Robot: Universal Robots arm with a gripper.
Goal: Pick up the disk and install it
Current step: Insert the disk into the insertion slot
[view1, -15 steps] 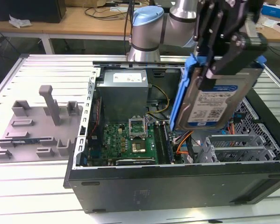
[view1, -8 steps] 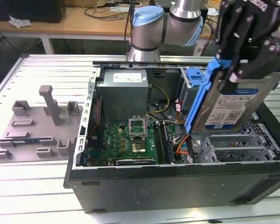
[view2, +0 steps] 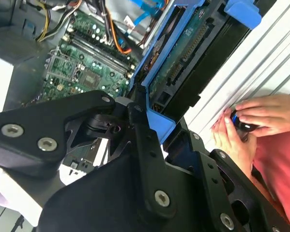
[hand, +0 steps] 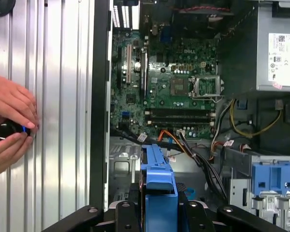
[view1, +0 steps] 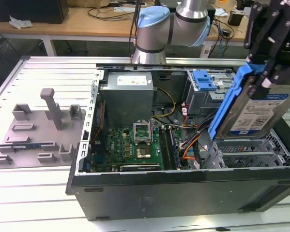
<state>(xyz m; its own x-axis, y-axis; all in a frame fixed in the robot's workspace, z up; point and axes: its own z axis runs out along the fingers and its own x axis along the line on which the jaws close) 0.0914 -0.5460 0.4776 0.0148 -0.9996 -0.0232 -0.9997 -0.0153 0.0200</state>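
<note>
At the right of the exterior view, the black gripper (view1: 260, 84) pinches the disk (view1: 253, 111), its fingers pressed onto the upper edge by the blue carrier. The disk hangs tilted above the grey drive cage (view1: 251, 152) of the open computer case (view1: 183, 195), right of the green motherboard (view1: 135, 145). In the first wrist view, a person's hands (hand: 9, 128) hold a small dark object (hand: 7, 131) on the ribbed table (hand: 62, 96).

open pc case (view1: 183, 193) | green motherboard (view1: 130, 145) inside | grey power-supply box (view1: 128, 96) | grey jig (view1: 38, 130), perhaps plastic
</note>
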